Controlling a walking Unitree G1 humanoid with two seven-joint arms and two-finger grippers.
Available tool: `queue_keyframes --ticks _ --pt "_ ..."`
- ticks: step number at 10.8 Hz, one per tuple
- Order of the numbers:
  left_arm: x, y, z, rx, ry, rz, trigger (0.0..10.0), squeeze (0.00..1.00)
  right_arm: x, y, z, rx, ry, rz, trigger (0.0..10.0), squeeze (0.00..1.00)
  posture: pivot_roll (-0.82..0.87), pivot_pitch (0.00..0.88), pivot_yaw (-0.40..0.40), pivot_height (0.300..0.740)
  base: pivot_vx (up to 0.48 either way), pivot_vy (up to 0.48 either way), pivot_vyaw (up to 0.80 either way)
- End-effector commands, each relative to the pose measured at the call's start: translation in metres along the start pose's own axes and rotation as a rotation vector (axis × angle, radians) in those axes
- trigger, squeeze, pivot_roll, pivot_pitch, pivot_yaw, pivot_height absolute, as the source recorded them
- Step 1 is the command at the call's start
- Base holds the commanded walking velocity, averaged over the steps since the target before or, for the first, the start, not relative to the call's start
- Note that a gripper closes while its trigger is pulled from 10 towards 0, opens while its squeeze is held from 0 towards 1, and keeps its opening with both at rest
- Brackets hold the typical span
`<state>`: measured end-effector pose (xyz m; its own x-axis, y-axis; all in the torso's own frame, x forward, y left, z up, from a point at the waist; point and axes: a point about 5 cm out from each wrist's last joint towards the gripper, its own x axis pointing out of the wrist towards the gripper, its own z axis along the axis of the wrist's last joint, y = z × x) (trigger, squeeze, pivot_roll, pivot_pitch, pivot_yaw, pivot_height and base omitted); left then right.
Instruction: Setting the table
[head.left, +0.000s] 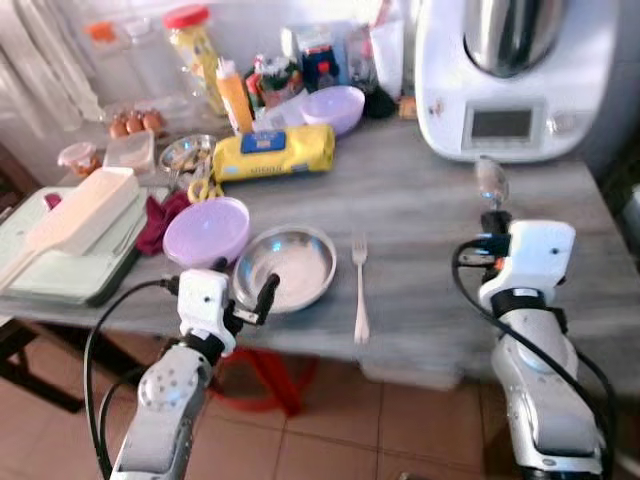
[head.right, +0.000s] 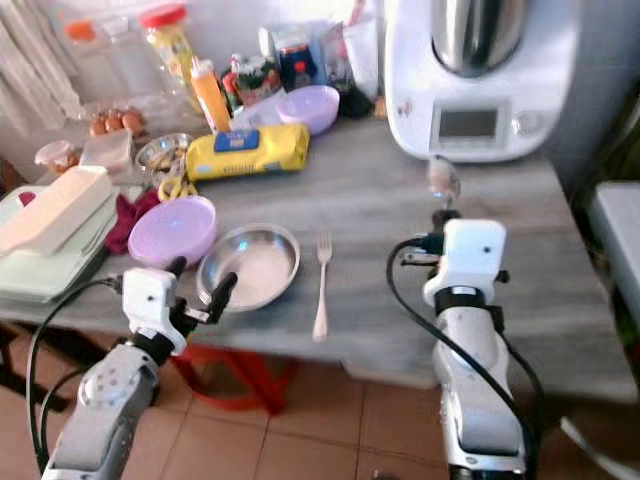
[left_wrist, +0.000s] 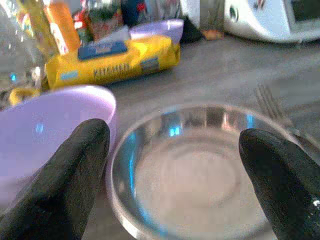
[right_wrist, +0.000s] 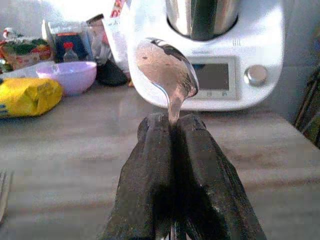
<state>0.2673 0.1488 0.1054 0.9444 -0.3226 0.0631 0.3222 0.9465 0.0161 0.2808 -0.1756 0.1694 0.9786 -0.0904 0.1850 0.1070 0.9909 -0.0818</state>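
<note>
A round steel dish (head.left: 285, 267) sits near the front edge of the grey table (head.left: 420, 215), with a fork (head.left: 360, 290) lying just to its right. A lilac bowl (head.left: 206, 230) touches the dish on its left. My left gripper (head.left: 243, 288) is open at the dish's near-left rim, one finger (left_wrist: 65, 185) by the lilac bowl (left_wrist: 45, 125) and the other (left_wrist: 285, 185) across the dish (left_wrist: 190, 175). My right gripper (head.left: 493, 215) hovers over the right part of the table, shut on a spoon (right_wrist: 165, 70) whose bowl points up and away.
A white kitchen machine (head.left: 510, 75) stands at the back right. A yellow wipes pack (head.left: 275, 152), a second lilac bowl (head.left: 333, 107), bottles and jars crowd the back. A green tray (head.left: 60, 275) holding a white scoop lies at the left. A red stool (head.left: 265, 385) stands under the table.
</note>
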Motion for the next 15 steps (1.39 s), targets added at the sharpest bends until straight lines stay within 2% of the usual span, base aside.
queue_keyframes --ticks 1,5,7,9,11,15 --pt "-0.007 0.007 -0.001 0.028 0.016 0.002 10.0 0.0 -0.002 0.009 0.001 0.024 -0.007 0.024 10.0 0.0 -0.09 0.081 0.144 0.74 0.0 0.0 0.0" --pt "-0.028 0.011 -0.003 0.069 0.047 -0.078 10.0 0.0 -0.005 0.01 -0.001 0.036 0.014 0.028 10.0 0.0 -0.09 0.097 0.141 0.74 0.0 0.0 0.0" --pt "-0.039 0.017 -0.005 0.089 0.074 -0.105 10.0 0.0 -0.006 0.014 -0.001 0.047 0.065 0.02 10.0 0.0 -0.08 0.106 0.141 0.74 0.0 0.0 0.0" --pt "-0.043 0.02 -0.009 0.091 0.092 -0.117 10.0 0.0 -0.018 0.023 -0.018 0.053 0.19 0.037 10.0 0.0 -0.08 0.107 0.144 0.74 0.0 0.0 0.0" --pt "-0.044 0.021 -0.015 0.082 0.102 -0.132 10.0 0.0 -0.022 0.026 -0.028 0.083 0.285 0.046 10.0 0.0 -0.09 0.11 0.149 0.74 0.0 0.0 0.0" --pt "-0.043 0.024 -0.036 0.064 0.131 -0.144 10.0 0.0 -0.03 0.026 -0.039 0.064 0.384 0.049 10.0 0.0 -0.09 0.107 0.146 0.74 0.0 0.0 0.0"
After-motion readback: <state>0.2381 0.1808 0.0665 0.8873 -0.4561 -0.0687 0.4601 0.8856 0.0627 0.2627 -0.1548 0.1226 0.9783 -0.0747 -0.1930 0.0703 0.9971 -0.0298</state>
